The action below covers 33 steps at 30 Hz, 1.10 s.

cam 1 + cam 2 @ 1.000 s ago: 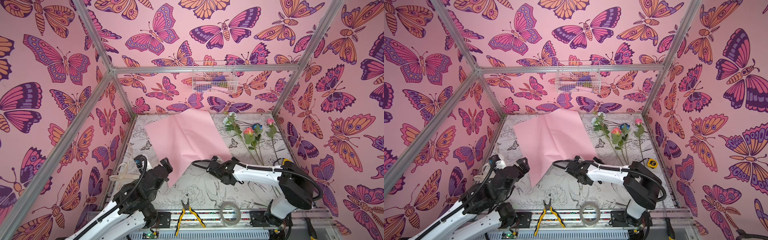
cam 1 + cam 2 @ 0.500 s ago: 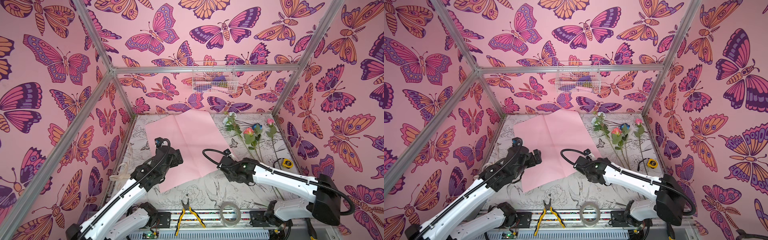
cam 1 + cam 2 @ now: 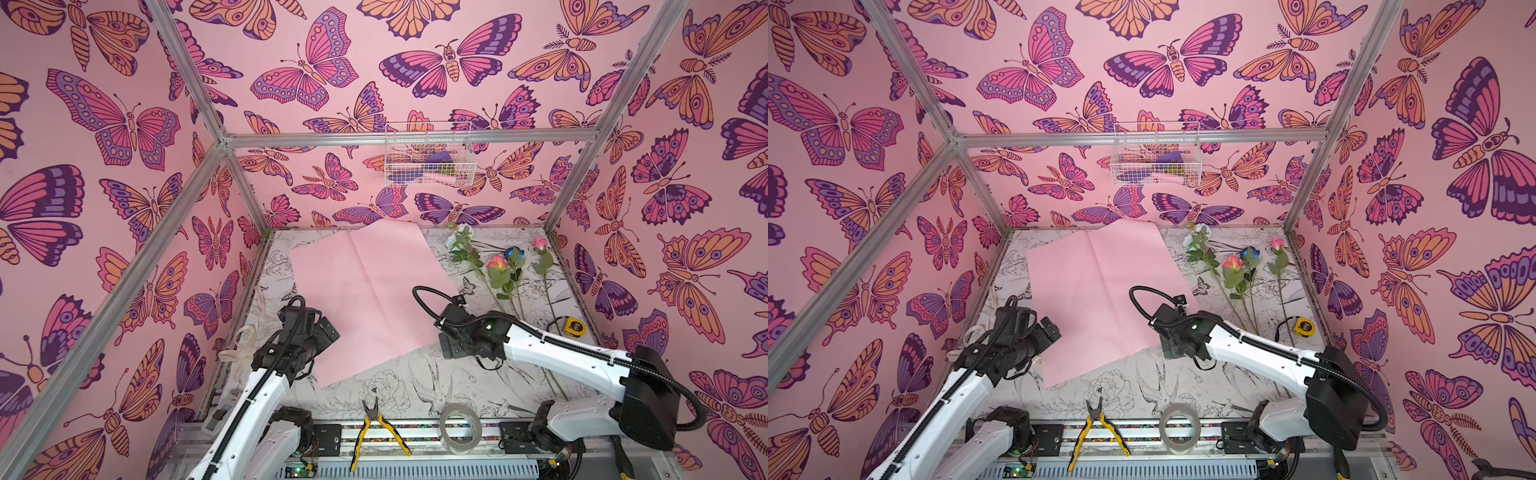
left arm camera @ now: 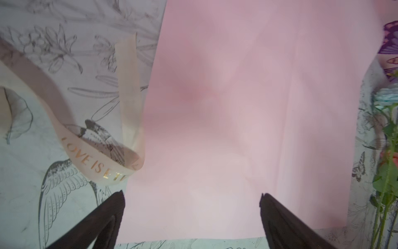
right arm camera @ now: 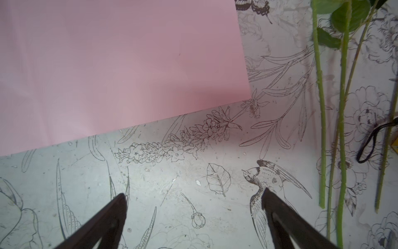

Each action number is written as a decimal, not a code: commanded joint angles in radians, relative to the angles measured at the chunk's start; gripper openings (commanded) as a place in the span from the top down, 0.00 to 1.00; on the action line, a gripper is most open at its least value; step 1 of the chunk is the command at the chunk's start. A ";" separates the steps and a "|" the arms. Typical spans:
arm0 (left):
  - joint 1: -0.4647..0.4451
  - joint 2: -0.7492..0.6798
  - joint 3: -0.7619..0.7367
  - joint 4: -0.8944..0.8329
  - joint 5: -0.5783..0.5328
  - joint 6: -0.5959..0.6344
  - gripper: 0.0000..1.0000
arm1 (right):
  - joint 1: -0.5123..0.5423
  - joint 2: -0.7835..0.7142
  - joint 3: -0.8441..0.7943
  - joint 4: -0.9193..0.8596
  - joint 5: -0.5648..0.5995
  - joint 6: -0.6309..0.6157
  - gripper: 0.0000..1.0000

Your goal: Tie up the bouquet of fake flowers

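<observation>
**Opening stage of the tying task.** The 4 fake flowers (image 3: pixel 496 263) (white, coral-pink, blue and pink heads) lie loose on the desk (image 3: pixel 415 386), beside the right edge of a flat sheet of pink paper (image 3: pixel 365 299). Nothing is wrapped or tied yet.

A cream ribbon (image 4: pixel 94 166) lies curled just off the sheet's left edge. Its gold print reads "LOVE IS E T…", the remainder lost in the curl.

The left pincer (image 4: pixel 191 193) hovers over the sheet's near-left part, jaws spread wide, holding nothing. The right pincer (image 5: pixel 193 195), equally wide and empty, hangs over bare desk near the sheet's near-right corner, the stems close by.

Judged stage: the very start — gathering. The next move probably calls for bringing the stems onto the paper, which needs a low, narrow grasp on thin stems lying flat.

Pliers (image 3: pixel 376 424), a tape roll (image 3: pixel 460 428) and a yellow tape measure (image 3: pixel 574 326) lie at the margins — no lettering legible.
</observation>
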 commanded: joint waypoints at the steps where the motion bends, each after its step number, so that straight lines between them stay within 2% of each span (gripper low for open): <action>1: 0.012 0.007 -0.050 -0.027 0.072 -0.038 0.01 | -0.025 0.018 -0.015 0.062 -0.046 0.047 0.01; 7: 0.012 0.029 -0.111 -0.027 0.103 -0.060 0.02 | -0.075 0.015 -0.063 0.190 -0.132 0.072 0.00; 18: -0.013 0.073 -0.207 0.024 0.125 -0.113 0.04 | -0.121 0.063 -0.096 0.283 -0.190 0.100 0.00; 24: -0.109 0.143 -0.216 0.064 0.116 -0.158 0.07 | -0.182 0.054 -0.138 0.348 -0.223 0.113 0.01; 33: -0.332 0.225 -0.190 0.085 0.115 -0.254 0.18 | -0.279 0.046 -0.149 0.372 -0.247 0.088 0.01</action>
